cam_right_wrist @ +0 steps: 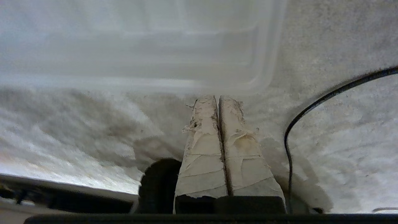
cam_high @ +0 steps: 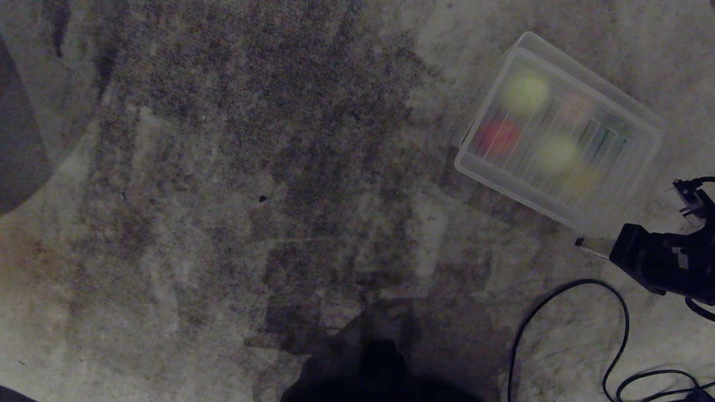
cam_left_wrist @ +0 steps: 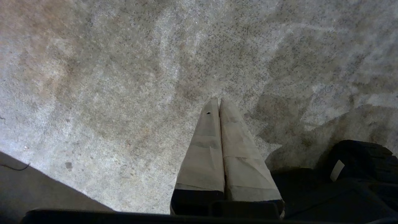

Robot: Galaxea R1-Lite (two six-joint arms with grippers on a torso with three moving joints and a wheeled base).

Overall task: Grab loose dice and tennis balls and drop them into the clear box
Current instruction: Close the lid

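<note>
The clear box (cam_high: 491, 178) sits on the carpet at the far right, and a ribbed translucent cover seems to lie over it. Blurred shapes show through: two yellow-green tennis balls (cam_high: 525, 92) (cam_high: 556, 153), a red die (cam_high: 497, 137) and a yellowish die (cam_high: 581, 180). I see no loose dice or balls on the carpet. My right gripper (cam_high: 580, 243) hovers just off the box's near corner, shut and empty. In the right wrist view its taped fingers (cam_right_wrist: 217, 98) point at the box wall (cam_right_wrist: 264, 62). My left gripper (cam_left_wrist: 218, 100) is shut and empty over bare carpet, outside the head view.
A black cable (cam_high: 620, 329) loops over the carpet below the right arm and also runs beside the right gripper as a cable (cam_right_wrist: 298, 118). Mottled grey carpet (cam_high: 279, 167) fills the middle and left. My own shadow lies along the bottom centre.
</note>
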